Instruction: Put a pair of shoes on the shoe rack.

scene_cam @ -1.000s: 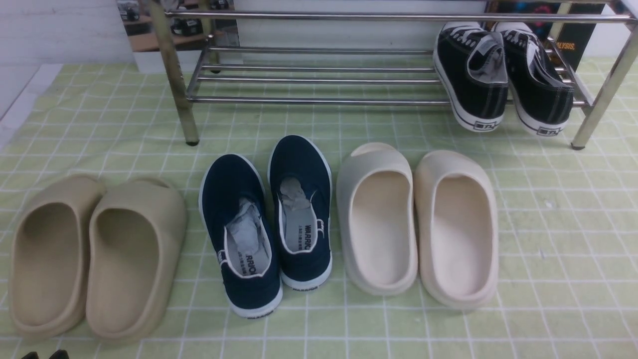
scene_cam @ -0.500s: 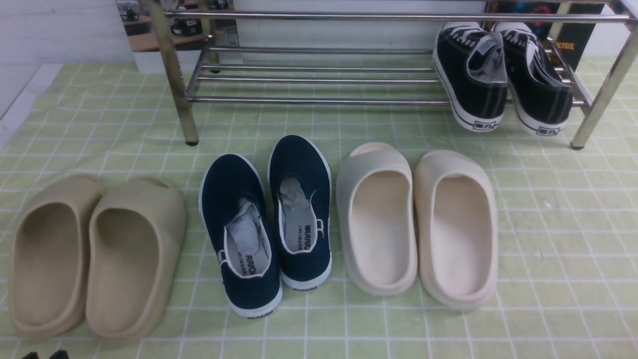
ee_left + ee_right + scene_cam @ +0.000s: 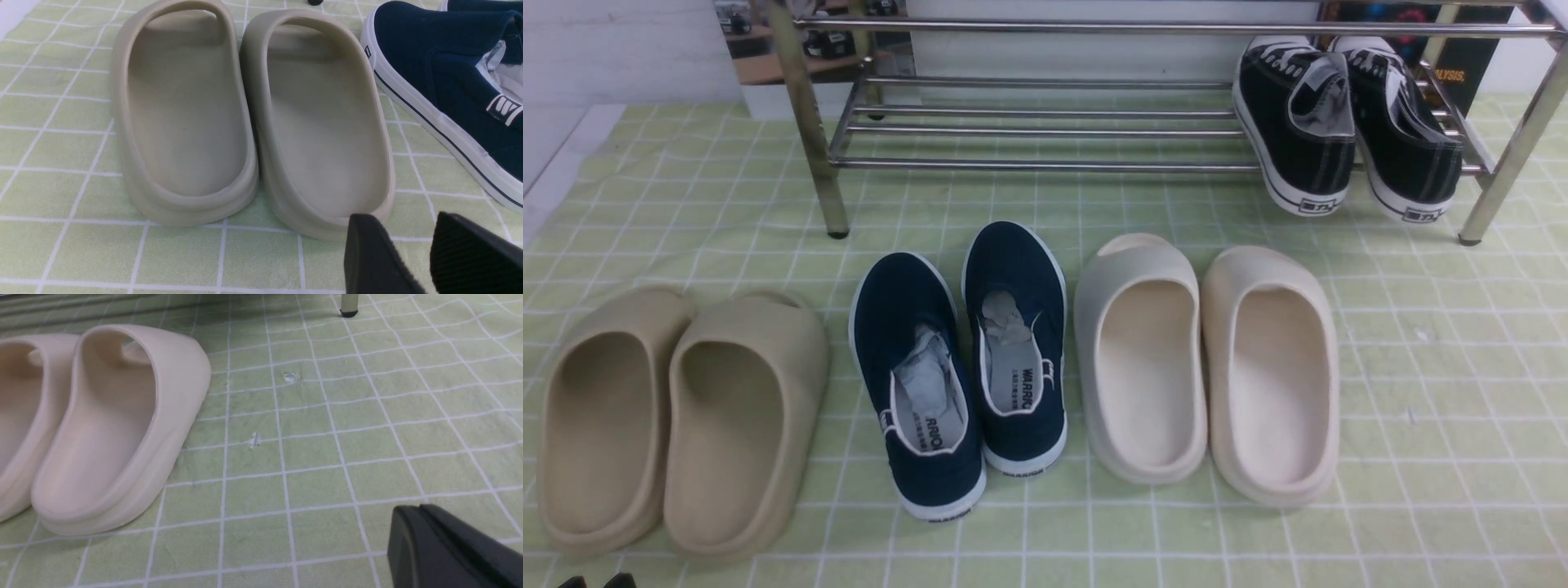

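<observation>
Nothing has shifted since the earlier frames. From nine to three o'clock on the counter (image 3: 1462,392) sit tan slides (image 3: 678,420), navy slip-ons (image 3: 964,359) and cream slides (image 3: 1209,367); the black sneakers (image 3: 1347,122) rest on the shoe rack (image 3: 1045,163) at one o'clock. Left claw (image 3: 425,253) is narrowly parted and empty; the right claw (image 3: 445,547) is shut, its two fingers together.

The navy slip-ons (image 3: 964,359) carry the clearest print. The grey insole of the right one (image 3: 1015,343) reads "WARRIOR", though its last letters are partly cut off at the heel edge; a line of smaller print beside it is too small to read. On the left one (image 3: 915,376) only "RRIOR" shows. "WARRIOR" also stands on each white heel sole. The black canvas sneakers (image 3: 1347,122) bear heel patches too blurred to read. A dark poster (image 3: 1462,77) behind the shoe rack (image 3: 1045,163) shows orange letters "LYSIS".
</observation>
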`<state>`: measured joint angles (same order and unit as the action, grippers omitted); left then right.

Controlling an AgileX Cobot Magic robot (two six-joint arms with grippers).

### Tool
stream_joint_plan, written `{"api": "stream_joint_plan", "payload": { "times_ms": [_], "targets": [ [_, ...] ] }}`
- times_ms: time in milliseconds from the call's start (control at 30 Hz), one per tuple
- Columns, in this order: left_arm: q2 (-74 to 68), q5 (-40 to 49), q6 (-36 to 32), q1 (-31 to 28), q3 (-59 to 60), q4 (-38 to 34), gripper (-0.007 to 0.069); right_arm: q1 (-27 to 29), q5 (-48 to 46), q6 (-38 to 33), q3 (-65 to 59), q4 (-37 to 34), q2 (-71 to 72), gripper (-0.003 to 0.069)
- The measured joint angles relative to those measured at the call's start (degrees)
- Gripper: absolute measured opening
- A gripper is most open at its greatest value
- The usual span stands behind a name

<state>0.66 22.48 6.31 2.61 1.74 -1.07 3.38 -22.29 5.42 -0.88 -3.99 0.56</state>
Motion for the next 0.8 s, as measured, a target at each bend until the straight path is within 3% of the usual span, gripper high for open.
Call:
{"api": "stream_joint_plan", "payload": {
  "times_ms": [800],
  "targets": [
    [0.0, 0.0, 0.0, 0.0, 0.0, 0.0, 0.0239, 0.0, 0.0, 0.07, 0.0, 0.0, 0.0, 0.0015]
  ]
}}
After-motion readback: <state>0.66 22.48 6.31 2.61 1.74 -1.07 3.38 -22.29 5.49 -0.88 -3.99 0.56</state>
